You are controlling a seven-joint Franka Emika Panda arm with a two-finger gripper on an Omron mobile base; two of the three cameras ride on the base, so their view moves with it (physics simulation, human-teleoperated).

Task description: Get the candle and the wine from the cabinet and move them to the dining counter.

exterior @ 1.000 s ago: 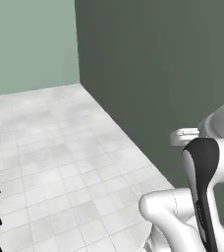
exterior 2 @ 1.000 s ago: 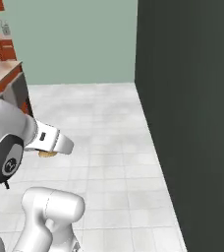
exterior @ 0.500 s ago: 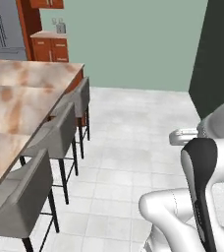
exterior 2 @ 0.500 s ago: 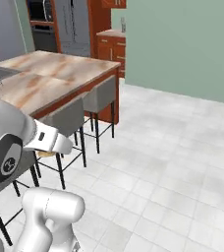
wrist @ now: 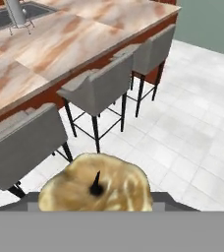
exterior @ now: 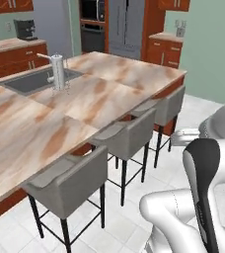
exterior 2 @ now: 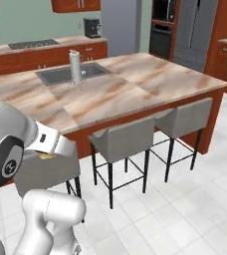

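A: Left base view first. What's there?
B: The dining counter runs from nine o'clock up to one o'clock, with the sink and faucet near eleven. Three grey stools line its near edge. The arm's white body sits at four o'clock.

A: And the right base view?
B: The same dining counter spans the middle, faucet at eleven. Stools stand along its near side. At eight o'clock a sliver of the yellowish candle peeks under the wrist.

A: Hand view?
B: The candle sits at six o'clock, dark wick up, against the bottom edge, above the tiled floor. Stools and counter lie from nine to twelve.

A: The gripper?
B: Its jaws seem clamped on the candle, held apart by it; the fingers are hidden, so I'm going by where it sits.
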